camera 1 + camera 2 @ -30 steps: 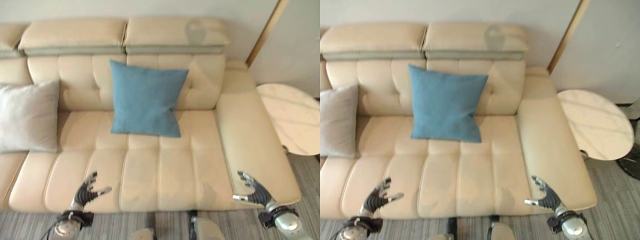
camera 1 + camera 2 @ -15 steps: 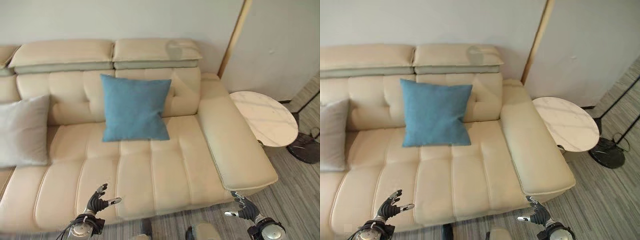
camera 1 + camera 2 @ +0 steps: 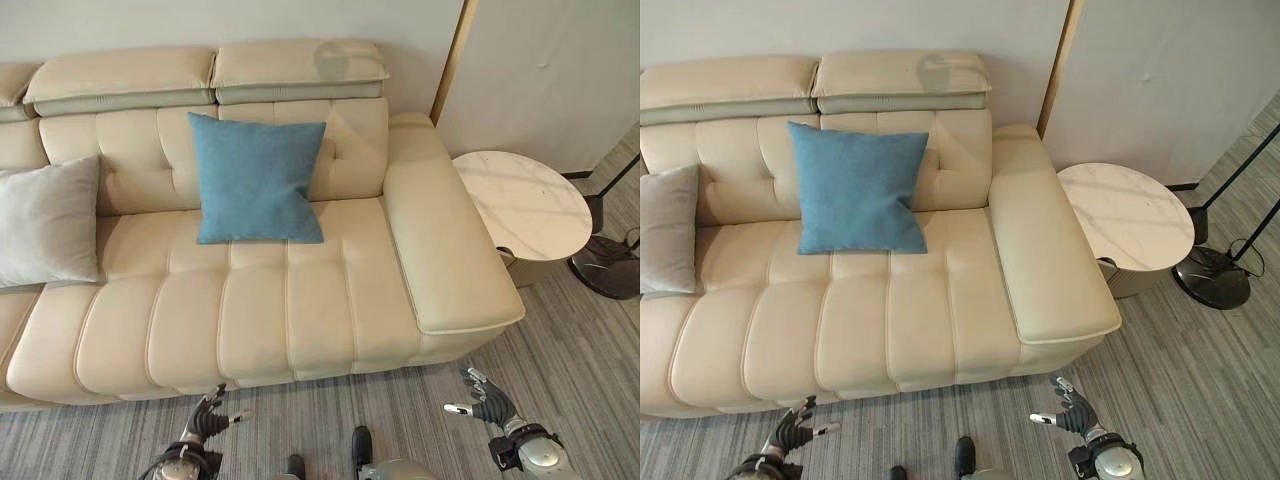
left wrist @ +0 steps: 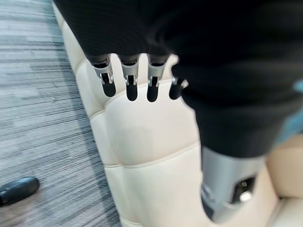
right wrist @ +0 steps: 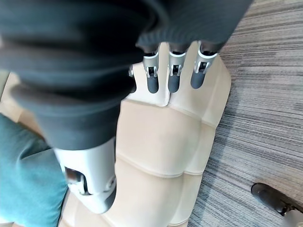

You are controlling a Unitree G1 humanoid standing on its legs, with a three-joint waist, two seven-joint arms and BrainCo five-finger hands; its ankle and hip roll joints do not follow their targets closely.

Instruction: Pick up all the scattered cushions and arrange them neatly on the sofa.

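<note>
A blue cushion (image 3: 256, 181) stands upright against the backrest of the cream sofa (image 3: 300, 310), near its middle. A light grey cushion (image 3: 45, 223) leans on the backrest at the sofa's left end. My left hand (image 3: 206, 425) hangs low over the striped carpet in front of the sofa, fingers relaxed and holding nothing; its fingers (image 4: 129, 83) show straight in the left wrist view. My right hand (image 3: 484, 405) is over the carpet off the sofa's right front corner, open and empty, its fingers (image 5: 173, 75) straight in the right wrist view.
A round white marble side table (image 3: 526, 205) stands right of the sofa's wide armrest (image 3: 444, 255). A black lamp base (image 3: 608, 270) with thin poles sits on the carpet further right. A wooden door frame (image 3: 453, 55) rises behind the armrest.
The camera has pulled back from the sofa and more carpet shows. Both hands, over the seat's front edge a second ago, are now over the carpet. The cushions have not moved.
</note>
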